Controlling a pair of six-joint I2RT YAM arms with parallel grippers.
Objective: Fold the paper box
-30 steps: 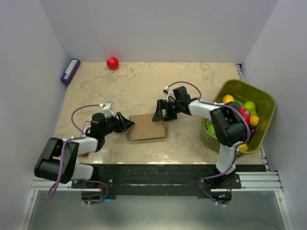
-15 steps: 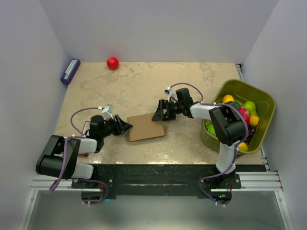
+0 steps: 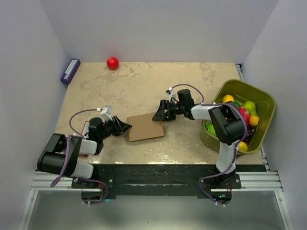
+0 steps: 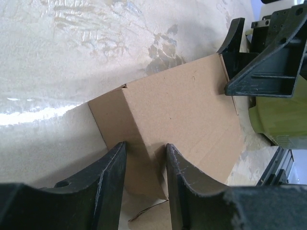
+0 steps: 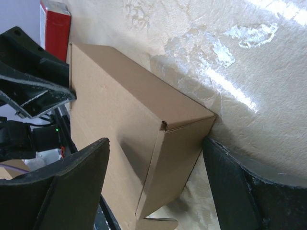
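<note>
The paper box (image 3: 146,127) is a flat brown cardboard box lying on the table between the two arms. My left gripper (image 3: 125,127) lies low at its left end. In the left wrist view both fingers (image 4: 111,179) press against the box's end corner (image 4: 144,158), and cardboard fills the gap between them. My right gripper (image 3: 160,115) is at the box's far right corner. In the right wrist view its jaws stand wide around that end of the box (image 5: 144,143). One finger (image 5: 230,182) touches the corner and the other stands off it.
A green bin (image 3: 266,100) full of toy fruit stands at the right edge, next to the right arm. A red ball (image 3: 112,63) and a small purple box (image 3: 70,71) lie at the back left. A red pack (image 5: 55,24) lies behind the left gripper.
My left gripper has narrowed onto the box's left end and drawn slightly toward the near left. The box has turned a little. My right gripper has closed slightly at the far corner.
</note>
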